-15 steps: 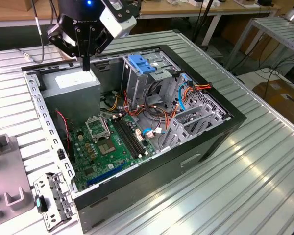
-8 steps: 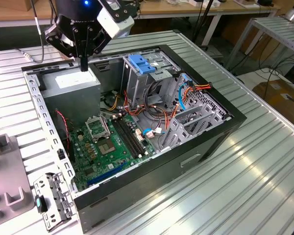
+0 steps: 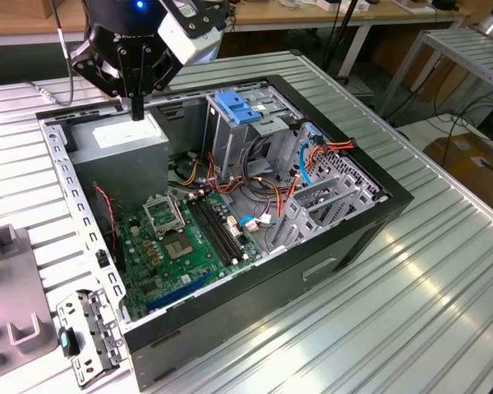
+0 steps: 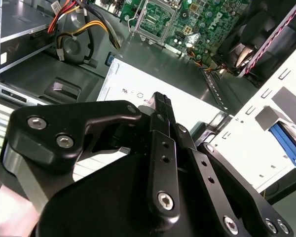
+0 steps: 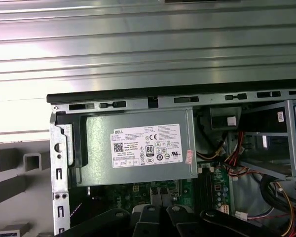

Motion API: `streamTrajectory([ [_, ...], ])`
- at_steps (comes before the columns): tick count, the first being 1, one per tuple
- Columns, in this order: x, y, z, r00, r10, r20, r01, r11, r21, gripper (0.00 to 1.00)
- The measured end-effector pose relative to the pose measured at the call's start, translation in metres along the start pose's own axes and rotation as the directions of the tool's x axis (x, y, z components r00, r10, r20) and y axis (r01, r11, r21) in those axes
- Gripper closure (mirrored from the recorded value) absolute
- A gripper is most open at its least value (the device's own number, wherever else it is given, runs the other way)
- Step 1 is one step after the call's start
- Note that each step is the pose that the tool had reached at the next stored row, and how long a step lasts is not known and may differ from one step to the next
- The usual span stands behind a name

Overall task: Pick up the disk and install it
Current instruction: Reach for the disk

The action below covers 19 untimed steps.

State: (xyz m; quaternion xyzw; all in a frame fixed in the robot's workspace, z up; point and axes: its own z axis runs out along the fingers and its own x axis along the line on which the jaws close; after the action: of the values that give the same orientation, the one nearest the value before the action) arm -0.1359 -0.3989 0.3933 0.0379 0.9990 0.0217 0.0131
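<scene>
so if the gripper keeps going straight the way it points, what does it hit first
Most likely the top of the grey power supply: the gripper hangs above it, pointing down. Depth is unclear, so the exact spot is uncertain.

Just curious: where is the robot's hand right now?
In the exterior view's upper left, the hand hangs just above the grey power supply at the open computer case's corner.
</scene>
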Motion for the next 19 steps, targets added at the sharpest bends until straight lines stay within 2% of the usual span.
streamTrajectory([
  [19, 0.0108, -0.0008, -0.0003, 1.0000, 0.000, 0.0000, 0.000, 1.0000, 0.0000, 0.89],
])
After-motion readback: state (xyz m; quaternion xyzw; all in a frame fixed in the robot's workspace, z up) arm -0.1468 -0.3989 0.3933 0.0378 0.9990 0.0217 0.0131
